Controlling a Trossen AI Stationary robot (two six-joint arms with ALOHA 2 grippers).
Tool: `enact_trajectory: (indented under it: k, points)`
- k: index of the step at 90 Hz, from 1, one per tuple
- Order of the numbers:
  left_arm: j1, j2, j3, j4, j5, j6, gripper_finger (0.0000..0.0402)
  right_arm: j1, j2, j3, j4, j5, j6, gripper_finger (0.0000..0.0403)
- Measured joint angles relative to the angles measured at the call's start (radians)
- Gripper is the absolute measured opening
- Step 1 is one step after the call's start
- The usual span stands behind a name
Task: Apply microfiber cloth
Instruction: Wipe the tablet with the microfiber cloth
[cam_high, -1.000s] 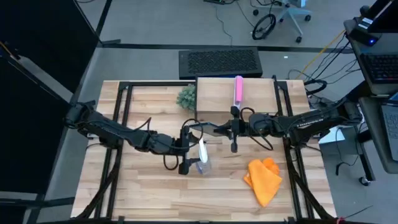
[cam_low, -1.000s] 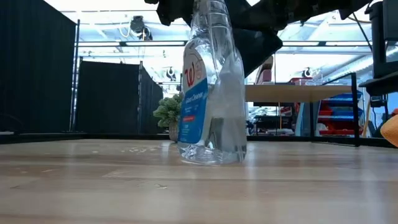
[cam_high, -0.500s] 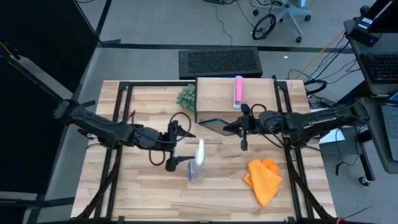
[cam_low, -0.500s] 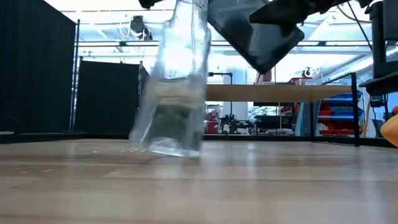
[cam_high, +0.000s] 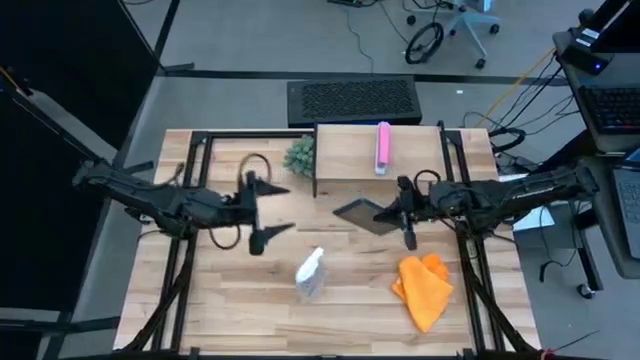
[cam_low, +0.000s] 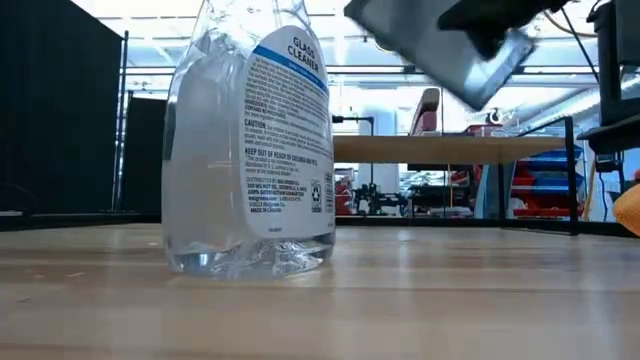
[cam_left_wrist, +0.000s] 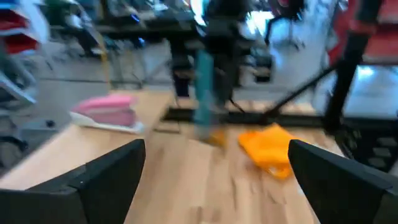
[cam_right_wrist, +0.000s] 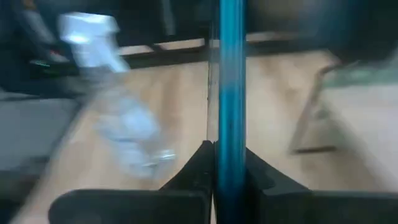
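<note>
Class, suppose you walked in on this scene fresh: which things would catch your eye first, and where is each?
The bright orange microfiber cloth stands out, crumpled on the table's near right part. The clear spray bottle stands near the table's middle and fills the low view. Above the table, the right tool holds the dark grey tablet by its edge, while the left tool hangs open and empty to the left.

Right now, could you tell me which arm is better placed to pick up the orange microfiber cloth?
Left. The left gripper is open and holds nothing, though it sits across the table from the microfiber cloth. The right gripper hangs nearer the cloth, but it is shut on the dark grey tablet.
</note>
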Motion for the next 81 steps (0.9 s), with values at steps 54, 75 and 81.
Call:
enact_trajectory:
  k: [54,75,81]
  points:
    - [-0.096,0.502,0.574,-0.233,0.074,0.178,0.0381,0.385,0.324,0.0,-0.093,0.124,0.356,0.0009]
    - [-0.114,0.749,0.678,-0.265,0.143,0.083,0.0381,0.385,0.343,0.0,-0.115,0.117,0.372,0.0009]
    - [-0.113,0.778,0.693,-0.262,0.142,0.078,0.0381,0.385,0.343,0.0,-0.117,0.116,0.375,0.0009]
